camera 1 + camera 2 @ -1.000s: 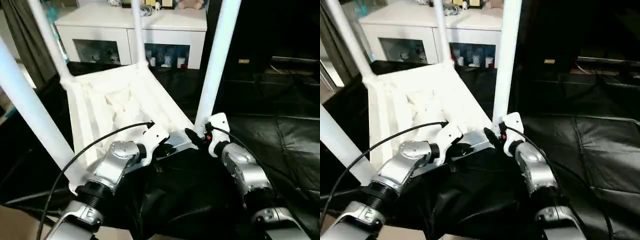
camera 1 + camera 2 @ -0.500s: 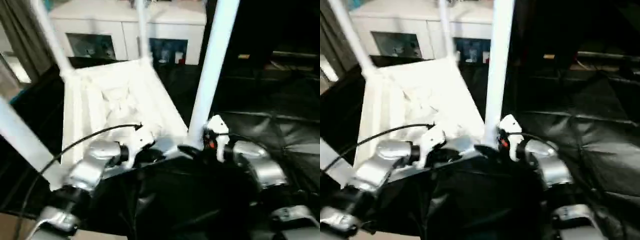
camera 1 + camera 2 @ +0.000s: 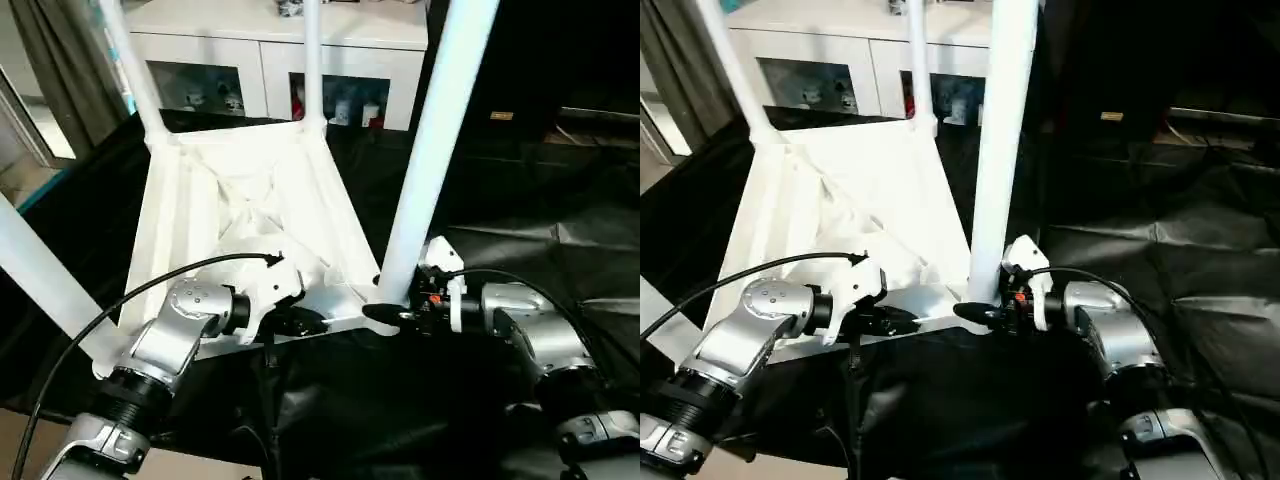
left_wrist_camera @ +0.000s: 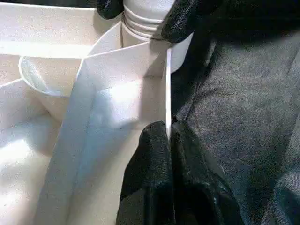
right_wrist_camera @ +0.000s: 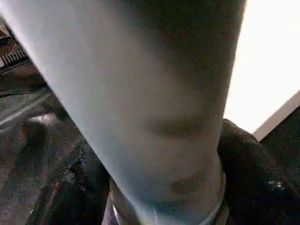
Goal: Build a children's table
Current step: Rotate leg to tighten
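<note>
The children's table lies upside down on a black cloth, ribbed underside up, with white tube legs rising from its corner sockets. My left gripper is shut on the thin near rim, and the left wrist view shows the rim wall pinched between its fingers. My right gripper is closed around the base of the near right leg, just above its socket. Its black fingertips flank the leg's ringed foot. In the right wrist view the leg stands close between the fingers.
A white glass-door cabinet stands behind the table. Black crumpled cloth covers the surface in front and to the right. Other legs rise at the near left, far left and far middle. A grey curtain hangs at the left.
The camera has shifted. My right forearm has swung lower and more level, with its fingers settling around the near right leg's base. My left gripper stays on the rim.
</note>
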